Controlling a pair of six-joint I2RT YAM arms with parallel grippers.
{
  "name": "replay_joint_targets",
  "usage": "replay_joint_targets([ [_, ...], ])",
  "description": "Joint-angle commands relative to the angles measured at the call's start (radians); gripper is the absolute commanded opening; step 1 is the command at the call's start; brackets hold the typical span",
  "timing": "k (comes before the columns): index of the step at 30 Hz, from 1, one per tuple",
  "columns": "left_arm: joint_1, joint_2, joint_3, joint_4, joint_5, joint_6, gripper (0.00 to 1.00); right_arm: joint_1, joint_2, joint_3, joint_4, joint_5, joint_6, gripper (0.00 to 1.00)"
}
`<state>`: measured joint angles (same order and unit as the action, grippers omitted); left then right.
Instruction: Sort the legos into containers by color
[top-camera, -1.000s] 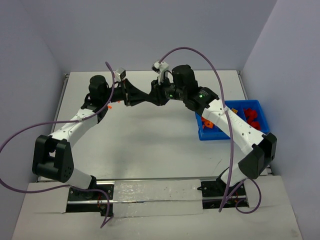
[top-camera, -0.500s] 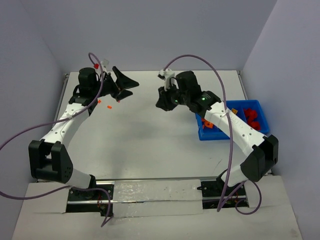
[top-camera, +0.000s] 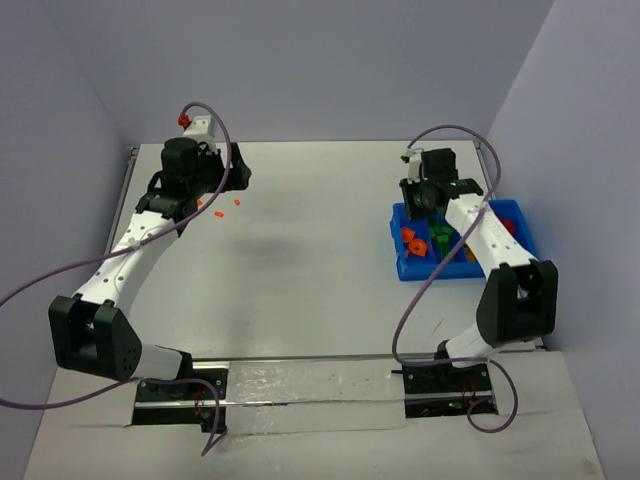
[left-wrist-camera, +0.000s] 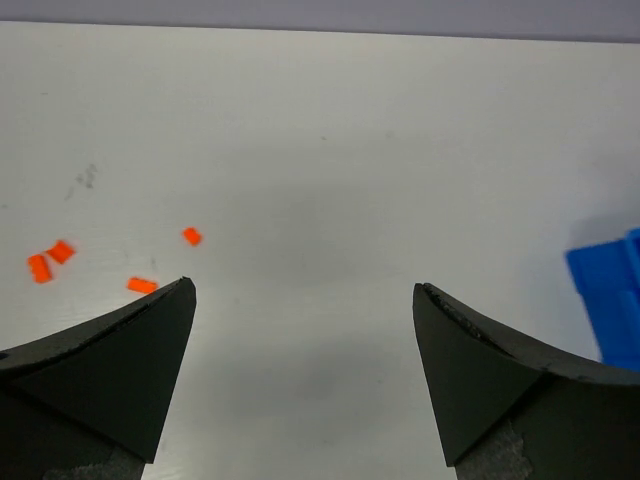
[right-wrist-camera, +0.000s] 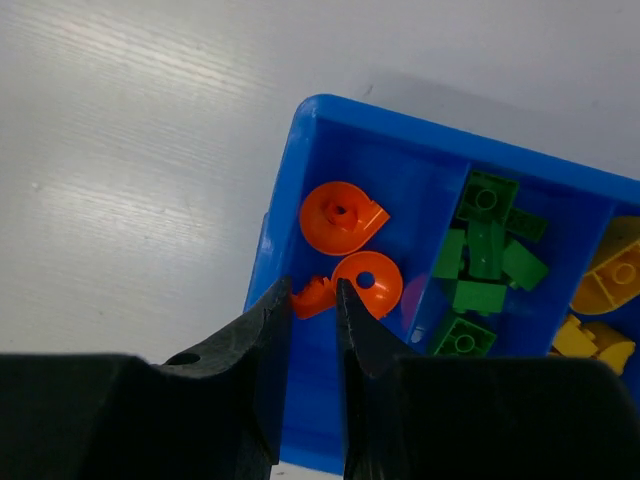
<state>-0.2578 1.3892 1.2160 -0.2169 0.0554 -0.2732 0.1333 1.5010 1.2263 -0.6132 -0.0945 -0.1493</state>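
My right gripper (right-wrist-camera: 313, 286) is shut on a small orange lego (right-wrist-camera: 311, 299) and holds it over the orange compartment of the blue bin (right-wrist-camera: 300, 135). Two round orange legos (right-wrist-camera: 342, 214) lie in that compartment. Green legos (right-wrist-camera: 484, 250) fill the compartment beside it and yellow ones (right-wrist-camera: 612, 275) the one after. In the top view the right gripper (top-camera: 419, 200) is over the bin's far left corner (top-camera: 400, 270). My left gripper (left-wrist-camera: 304, 286) is open and empty above the table. Several orange legos (left-wrist-camera: 192, 236) lie on the table to its left, also showing in the top view (top-camera: 219, 215).
The bin's corner shows at the right edge of the left wrist view (left-wrist-camera: 610, 295). Red legos (top-camera: 510, 226) lie in the bin's far right compartment. Purple cables loop over both arms. Walls close the table at the back and sides.
Both grippers met at the table's far middle, then drew apart. The left arm swung back to the far left and the right arm moved right to over the bin.
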Motion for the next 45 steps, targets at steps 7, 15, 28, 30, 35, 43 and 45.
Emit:
replay_joint_targets([
  [7,0.042,0.177,0.121,-0.113,-0.143,0.121,0.99,-0.019,0.231,0.086,-0.002,0.072,-0.007,0.05],
  [15,0.094,0.346,0.252,-0.237,-0.133,0.164,0.91,-0.02,0.254,0.116,-0.021,0.077,0.01,0.77],
  [28,0.234,0.618,0.476,-0.331,-0.045,0.262,0.57,-0.002,0.161,0.235,-0.16,-0.009,0.022,1.0],
  [30,0.236,0.631,0.468,-0.335,-0.005,0.262,0.53,0.005,0.149,0.248,-0.173,-0.024,0.025,1.0],
  [35,0.223,0.602,0.373,-0.294,0.131,0.359,0.57,0.02,0.13,0.281,-0.201,-0.054,0.037,1.0],
  [43,0.223,0.687,0.436,-0.366,0.188,0.512,0.73,0.048,0.116,0.335,-0.229,-0.108,0.053,1.0],
  [45,0.223,0.711,0.452,-0.395,0.198,0.549,0.73,0.051,0.114,0.346,-0.238,-0.122,0.056,1.0],
])
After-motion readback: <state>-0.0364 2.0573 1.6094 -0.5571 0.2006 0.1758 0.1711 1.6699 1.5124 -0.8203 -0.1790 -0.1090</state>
